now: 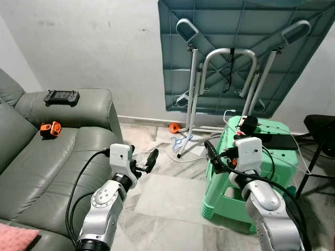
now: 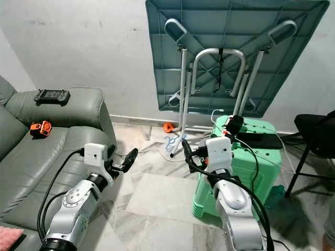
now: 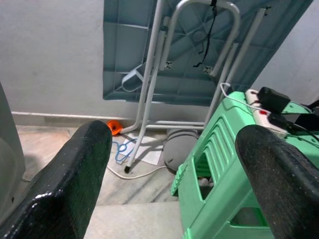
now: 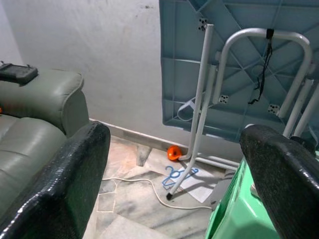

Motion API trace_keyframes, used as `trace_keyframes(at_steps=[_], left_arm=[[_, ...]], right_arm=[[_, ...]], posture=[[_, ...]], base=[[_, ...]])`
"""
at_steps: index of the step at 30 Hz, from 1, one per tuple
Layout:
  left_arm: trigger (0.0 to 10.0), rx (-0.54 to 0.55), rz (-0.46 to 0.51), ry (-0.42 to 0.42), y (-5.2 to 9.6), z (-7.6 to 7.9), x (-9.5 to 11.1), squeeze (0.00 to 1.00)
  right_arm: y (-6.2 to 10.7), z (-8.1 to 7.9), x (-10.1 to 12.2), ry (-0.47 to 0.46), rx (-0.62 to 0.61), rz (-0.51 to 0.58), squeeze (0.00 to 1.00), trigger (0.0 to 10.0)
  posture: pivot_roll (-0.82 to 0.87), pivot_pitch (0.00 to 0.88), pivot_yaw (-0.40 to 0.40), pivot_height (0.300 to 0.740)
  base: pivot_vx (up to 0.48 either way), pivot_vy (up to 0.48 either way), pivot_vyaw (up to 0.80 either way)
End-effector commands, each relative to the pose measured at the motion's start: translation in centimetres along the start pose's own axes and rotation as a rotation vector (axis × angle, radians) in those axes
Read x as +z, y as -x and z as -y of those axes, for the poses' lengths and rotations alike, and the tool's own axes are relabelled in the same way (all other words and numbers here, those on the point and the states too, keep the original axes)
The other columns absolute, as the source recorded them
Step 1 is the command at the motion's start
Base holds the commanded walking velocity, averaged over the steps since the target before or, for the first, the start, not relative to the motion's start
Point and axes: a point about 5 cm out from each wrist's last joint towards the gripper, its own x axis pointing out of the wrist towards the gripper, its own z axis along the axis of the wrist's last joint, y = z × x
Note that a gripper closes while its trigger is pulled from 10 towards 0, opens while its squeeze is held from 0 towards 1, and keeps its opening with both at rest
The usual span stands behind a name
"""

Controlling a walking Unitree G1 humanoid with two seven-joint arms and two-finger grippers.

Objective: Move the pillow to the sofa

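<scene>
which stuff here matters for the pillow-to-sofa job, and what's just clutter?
Job:
pink pillow, on the seat at the near left corner
grey sofa
left gripper, open, empty
right gripper, open, empty

Clutter:
black controller on the armrest
orange gadget on the seat
green stool
folded table against the wall

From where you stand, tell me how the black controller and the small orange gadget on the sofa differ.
The black controller lies up on the sofa armrest top; the orange gadget sits lower, on the seat cushion. The controller is long, flat and all black; the gadget is shorter, chunkier and orange with black parts. Both rest loose on the grey sofa, apart from each other and ahead of the left gripper.
</scene>
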Motion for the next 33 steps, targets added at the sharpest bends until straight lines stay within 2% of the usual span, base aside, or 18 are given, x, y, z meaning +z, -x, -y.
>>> trace_keyframes(at_steps=[1, 25, 33], left_arm=[[10.0, 0.005, 0.021, -0.017, 0.1, -0.5, 0.6, 0.00], [10.0, 0.010, 0.014, -0.019, 0.1, -0.7, 0.6, 0.00], [10.0, 0.022, -0.002, -0.020, 0.2, -1.1, 0.3, 0.00]], right_arm=[[-0.1, -0.2, 0.1, -0.004, 0.006, 0.007, 0.00, 10.0], [-0.1, -0.4, 0.0, -0.006, 0.008, 0.006, 0.00, 10.0], [-0.1, -0.2, -0.9, -0.003, 0.000, -0.018, 0.00, 10.0]], posture=[[-0.19, 0.000, 0.056, 0.740], [-0.19, 0.000, 0.059, 0.740], [-0.18, 0.000, 0.059, 0.740]], base=[[0.405, 0.000, 0.00], [0.407, 0.000, 0.00], [0.397, 0.000, 0.00]])
